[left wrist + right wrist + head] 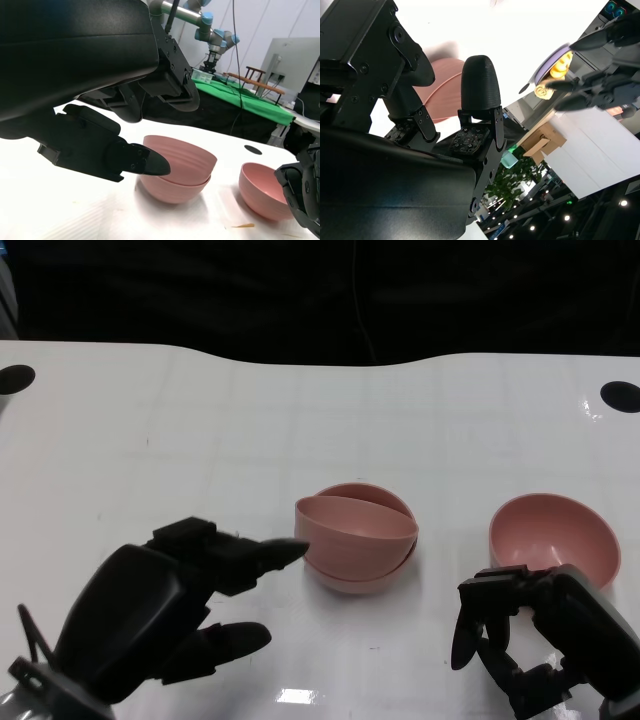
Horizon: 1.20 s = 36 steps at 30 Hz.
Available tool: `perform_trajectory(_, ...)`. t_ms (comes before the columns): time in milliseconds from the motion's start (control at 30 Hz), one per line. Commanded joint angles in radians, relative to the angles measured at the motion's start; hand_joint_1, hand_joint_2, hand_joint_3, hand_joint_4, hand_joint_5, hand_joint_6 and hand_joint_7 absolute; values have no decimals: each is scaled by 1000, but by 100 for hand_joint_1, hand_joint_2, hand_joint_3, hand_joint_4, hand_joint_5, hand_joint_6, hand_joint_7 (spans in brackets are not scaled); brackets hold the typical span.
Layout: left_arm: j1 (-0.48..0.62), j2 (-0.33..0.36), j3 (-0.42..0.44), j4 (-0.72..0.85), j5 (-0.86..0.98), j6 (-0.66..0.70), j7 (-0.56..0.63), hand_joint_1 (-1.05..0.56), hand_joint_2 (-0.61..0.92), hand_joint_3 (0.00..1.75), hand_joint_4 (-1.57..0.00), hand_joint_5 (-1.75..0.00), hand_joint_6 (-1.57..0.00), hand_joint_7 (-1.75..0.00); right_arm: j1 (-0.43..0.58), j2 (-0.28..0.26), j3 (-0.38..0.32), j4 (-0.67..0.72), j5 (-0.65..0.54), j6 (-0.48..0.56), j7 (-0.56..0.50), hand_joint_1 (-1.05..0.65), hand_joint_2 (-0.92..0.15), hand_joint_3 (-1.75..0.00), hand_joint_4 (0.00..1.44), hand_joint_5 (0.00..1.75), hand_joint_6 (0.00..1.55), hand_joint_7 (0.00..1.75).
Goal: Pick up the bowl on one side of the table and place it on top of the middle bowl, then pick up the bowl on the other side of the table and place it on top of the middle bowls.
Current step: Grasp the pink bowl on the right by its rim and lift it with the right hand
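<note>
Two pink bowls are sitting nested at the middle of the white table (150, 430): the top bowl (352, 528) is lying tilted inside the middle bowl (362, 578), its rim tipped up on the side nearest the left hand (170, 605). That hand is hovering just beside the stack with its fingers (145, 162) spread apart and holding nothing; one fingertip is pointing at the top bowl's wall, very near it, though whether it is touching cannot be told. A third bowl, the side bowl (555, 535), is standing upright just beyond the right hand (535, 640), well apart from the stack. The right hand is hanging just short of that bowl's near rim, its fingers (480, 82) parted and gripping nothing.
</note>
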Motion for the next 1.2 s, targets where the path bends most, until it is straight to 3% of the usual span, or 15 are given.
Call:
perform_trajectory(33,41,-22,27,-2,-62,-29,21,-21,92,19,-70,-54,-78,-9,-3,-11,-8,-7,6,0,-2,30,-10,-163,97,171,96,126)
perform_trajectory(133,54,-61,34,51,-105,-78,53,-15,91,20,-87,-71,-91,-10,-7,-9,-9,2,6,-5,-5,30,-10,-162,98,171,97,126)
perform_trajectory(167,52,-70,36,72,-113,-96,62,-12,88,27,-88,-84,-98,-13,-8,-9,-9,5,6,-8,-6,31,-9,-162,98,172,97,126)
perform_trajectory(200,50,-77,37,88,-118,-111,68,-10,76,50,-86,-96,-101,-16,-9,-9,-9,6,6,-10,-7,32,-9,-162,98,172,97,126)
perform_trajectory(267,47,-83,41,103,-120,-128,71,-9,65,72,-85,-103,-102,-19,-9,-9,-9,8,5,-11,-8,32,-9,-162,98,172,97,126)
perform_trajectory(367,46,-90,47,111,-118,-140,68,-9,61,79,-85,-105,-103,-20,-9,-9,-9,8,5,-12,-8,33,-9,-162,98,173,97,127)
perform_trajectory(400,35,-94,53,171,-144,-164,73,-8,58,88,-87,-115,-108,-27,-12,-8,-10,11,4,-13,-10,32,-9,-162,98,172,97,127)
perform_trajectory(433,25,-96,57,224,-172,-185,72,-5,46,116,-89,-139,-108,-62,-12,-8,-11,9,4,-7,-9,31,-9,-163,98,171,97,127)
perform_trajectory(500,8,-97,62,294,-210,-221,63,-3,34,142,-90,-161,-91,-121,-11,-9,-12,3,4,2,-7,30,-9,-163,99,169,96,126)
perform_trajectory(667,-20,-97,64,373,-229,-262,54,-1,31,148,-89,-170,-84,-145,-11,-7,-18,-2,4,4,-13,30,-8,-163,99,166,96,125)
perform_trajectory(967,-38,-94,60,420,-242,-287,31,0,32,146,-87,-175,-80,-152,-13,-2,-52,-29,-28,35,-59,25,-18,-142,96,154,94,107)
perform_trajectory(1033,-37,-89,56,419,-234,-291,22,-2,31,146,-86,-174,-81,-151,-9,-2,-70,-60,-62,69,-83,10,-34,-102,82,127,82,85)
perform_trajectory(1100,-35,-89,55,419,-233,-297,17,-3,31,145,-86,-174,-81,-151,8,0,-83,-116,-95,141,-94,0,-43,-82,71,116,74,74)
perform_trajectory(1133,-34,-90,56,420,-233,-299,16,-3,31,145,-85,-175,-81,-151,14,1,-85,-135,-103,165,-96,-5,-54,-62,65,112,71,66)
perform_trajectory(1200,-33,-90,57,420,-231,-305,16,-3,31,144,-85,-175,-81,-150,27,6,-94,-179,-130,233,-108,-8,-60,-49,62,111,70,61)
